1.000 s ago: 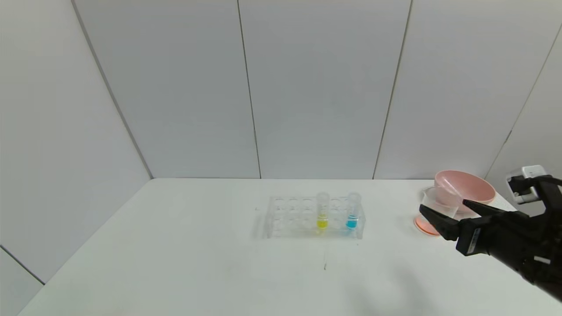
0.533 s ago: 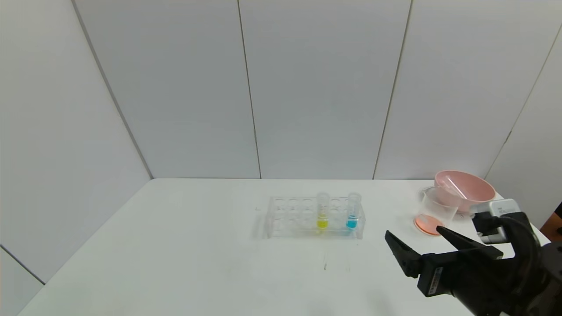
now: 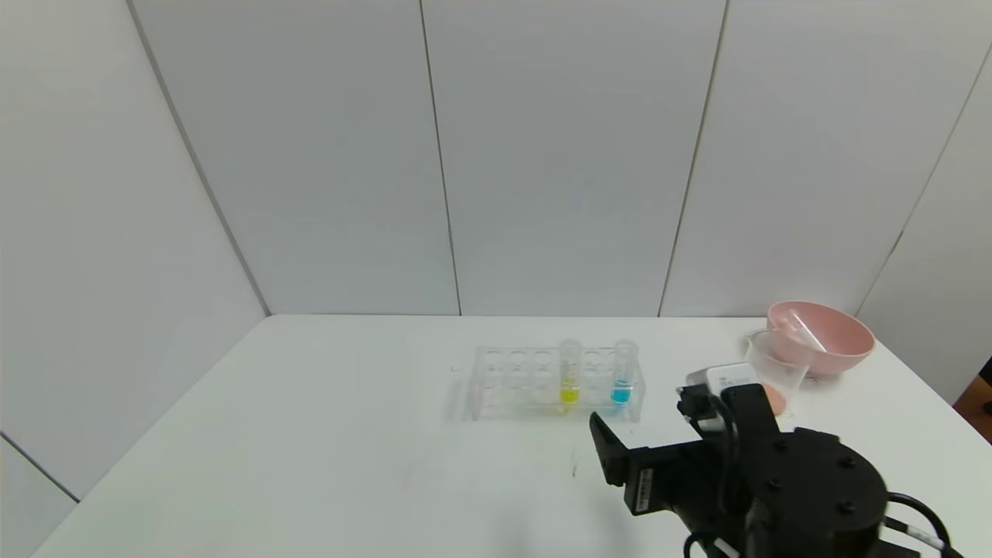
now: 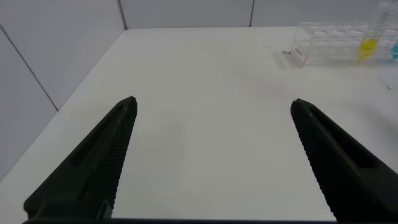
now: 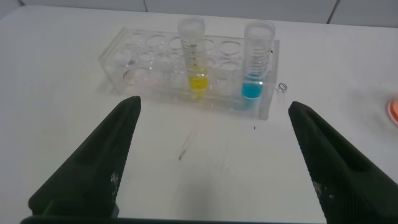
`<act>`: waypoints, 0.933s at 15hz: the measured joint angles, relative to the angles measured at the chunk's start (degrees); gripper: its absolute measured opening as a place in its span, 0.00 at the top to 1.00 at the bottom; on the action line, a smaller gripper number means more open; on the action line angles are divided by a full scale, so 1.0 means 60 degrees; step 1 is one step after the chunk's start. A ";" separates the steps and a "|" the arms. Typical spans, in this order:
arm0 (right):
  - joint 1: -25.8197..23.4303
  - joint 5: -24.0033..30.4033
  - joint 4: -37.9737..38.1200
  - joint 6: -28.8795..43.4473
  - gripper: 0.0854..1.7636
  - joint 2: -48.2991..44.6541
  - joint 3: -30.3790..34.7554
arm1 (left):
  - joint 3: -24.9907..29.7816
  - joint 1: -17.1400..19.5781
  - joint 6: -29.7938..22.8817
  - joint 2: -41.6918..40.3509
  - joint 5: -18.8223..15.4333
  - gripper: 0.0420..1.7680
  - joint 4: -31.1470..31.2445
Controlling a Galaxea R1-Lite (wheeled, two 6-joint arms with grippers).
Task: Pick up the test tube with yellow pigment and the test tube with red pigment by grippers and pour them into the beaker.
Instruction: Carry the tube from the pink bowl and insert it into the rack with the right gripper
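black right gripper (image 3: 620, 449) was seen w/ fingers spread wide, nothing held, well above the white table (image 3: 310, 434), just in front of the clear rack (image 3: 511, 384). yellow tube (image 3: 569, 372) & blue tube (image 3: 622, 373) were stood upright in the rack. beaker (image 3: 779, 364) was set beside the pink bowl (image 3: 833, 333), an empty tube (image 3: 802, 329) lying in that bowl. left gripper (image 4: 211, 155) was also spread wide, nothing held.

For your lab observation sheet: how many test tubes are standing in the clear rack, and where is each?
2. The test tube with yellow pigment stands near the middle of the clear rack; the blue-liquid tube stands at the rack's end nearer the beaker. Another tube lies in the pink bowl.
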 joint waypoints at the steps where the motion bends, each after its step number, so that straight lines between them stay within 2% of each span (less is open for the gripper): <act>1: -0.0051 -0.0008 0.0116 -0.0014 0.04 0.0354 -0.0479 | 0.0000 0.0000 0.0000 0.0000 0.0000 0.00 0.0004; 8: -0.0520 0.0014 0.1483 -0.0323 0.04 0.2119 -0.3186 | 0.0000 0.0000 0.0000 0.0000 0.0000 0.00 0.0004; 11: -0.0823 0.0065 0.1575 -0.0419 0.04 0.2816 -0.3893 | 0.0000 0.0000 0.0000 0.0000 -0.0004 0.00 0.0004; 14: -0.1115 0.0768 0.1579 -0.0404 0.04 0.3271 -0.4297 | 0.0000 0.0000 0.0000 -0.0004 0.0000 0.00 0.0004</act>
